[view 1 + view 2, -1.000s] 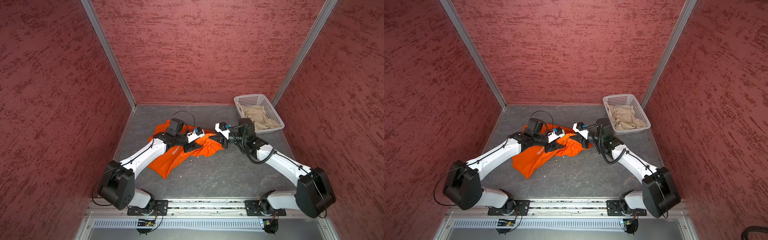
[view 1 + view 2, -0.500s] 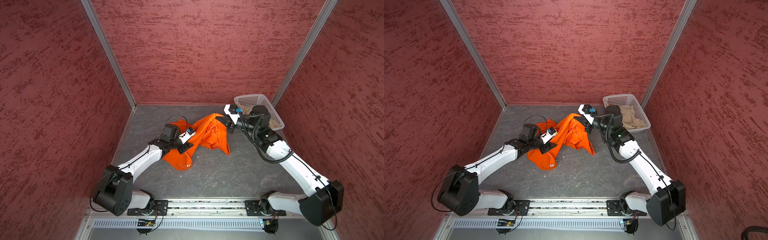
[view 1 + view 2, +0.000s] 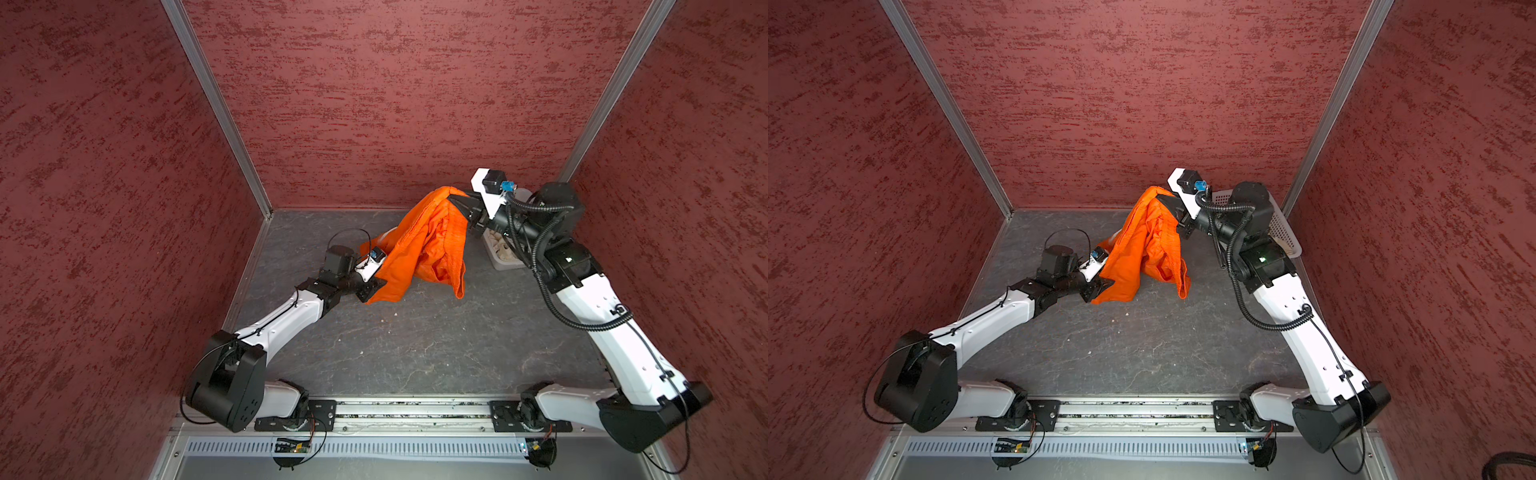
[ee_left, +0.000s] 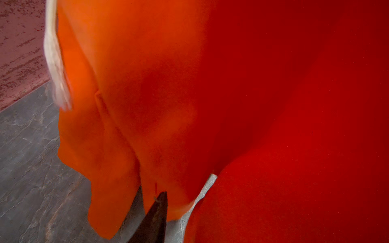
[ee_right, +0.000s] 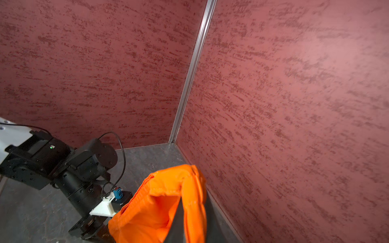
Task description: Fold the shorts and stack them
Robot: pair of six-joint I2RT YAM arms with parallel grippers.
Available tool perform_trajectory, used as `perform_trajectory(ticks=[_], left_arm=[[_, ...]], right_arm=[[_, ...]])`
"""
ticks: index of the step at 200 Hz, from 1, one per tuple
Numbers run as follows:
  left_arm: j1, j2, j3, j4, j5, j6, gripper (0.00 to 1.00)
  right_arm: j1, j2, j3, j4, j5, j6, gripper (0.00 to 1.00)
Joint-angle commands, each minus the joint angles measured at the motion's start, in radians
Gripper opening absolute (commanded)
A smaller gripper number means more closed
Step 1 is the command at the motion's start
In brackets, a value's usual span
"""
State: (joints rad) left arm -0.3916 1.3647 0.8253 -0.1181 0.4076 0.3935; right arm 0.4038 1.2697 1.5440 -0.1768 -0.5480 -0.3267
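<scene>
Orange shorts (image 3: 428,241) dangling beside basket (image 3: 1285,232), top edge pinched in right gripper (image 3: 456,204), low corner at left gripper (image 3: 371,287), hold there unclear

Left arm (image 3: 286,318) and right arm (image 3: 636,357): white shells, black joints.
Ribbed black cable (image 3: 590,329) loops behind the right gripper (image 3: 455,202).

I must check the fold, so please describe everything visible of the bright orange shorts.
The bright orange cloth shorts are crumpled fabric with a gathered waistband, raised and unfolded. The right claw is shut on the top edge; the left claw is part open at a low corner. One leg hangs near the grey table; whether it touches is unclear.
</scene>
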Motion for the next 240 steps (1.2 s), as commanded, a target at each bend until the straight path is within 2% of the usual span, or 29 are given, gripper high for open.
perform_trajectory(ticks=[1, 31, 62, 78, 85, 116, 135, 174, 195, 225, 240], left_arm=[[0.014, -0.013, -0.012, 0.037, -0.005, -0.026, 0.43], [0.029, -0.013, -0.034, 0.072, 0.051, -0.034, 0.43], [0.041, -0.008, -0.054, 0.127, 0.264, -0.022, 0.45], [0.043, 0.003, -0.051, 0.140, 0.334, -0.025, 0.45], [0.045, 0.011, -0.043, 0.131, 0.351, -0.025, 0.42], [0.053, 0.012, -0.028, 0.071, 0.365, -0.012, 0.12], [0.062, -0.013, 0.000, -0.004, 0.278, -0.005, 0.00], [0.116, -0.110, 0.182, -0.358, -0.032, 0.065, 0.00], [0.182, -0.183, 0.280, -0.494, -0.137, 0.084, 0.00], [0.255, -0.252, 0.452, -0.669, -0.272, 0.130, 0.00], [0.281, -0.271, 0.552, -0.749, -0.335, 0.152, 0.00]], right_arm=[[-0.004, -0.005, 0.077, -0.049, 0.071, -0.025, 0.00], [-0.003, 0.003, 0.111, -0.092, 0.095, -0.047, 0.00], [-0.003, 0.011, 0.124, -0.110, 0.095, -0.053, 0.00], [-0.003, 0.020, 0.132, -0.126, 0.098, -0.054, 0.00], [-0.003, 0.024, 0.137, -0.135, 0.101, -0.056, 0.00], [-0.005, 0.039, 0.152, -0.159, 0.130, -0.061, 0.00], [-0.016, 0.041, 0.149, -0.168, 0.151, -0.062, 0.00], [-0.040, 0.016, 0.116, -0.230, 0.147, -0.027, 0.00], [-0.040, -0.028, 0.086, -0.262, 0.127, 0.029, 0.00], [-0.040, -0.092, 0.077, -0.293, 0.204, 0.167, 0.00], [-0.039, -0.108, 0.117, -0.352, 0.162, 0.165, 0.00]])
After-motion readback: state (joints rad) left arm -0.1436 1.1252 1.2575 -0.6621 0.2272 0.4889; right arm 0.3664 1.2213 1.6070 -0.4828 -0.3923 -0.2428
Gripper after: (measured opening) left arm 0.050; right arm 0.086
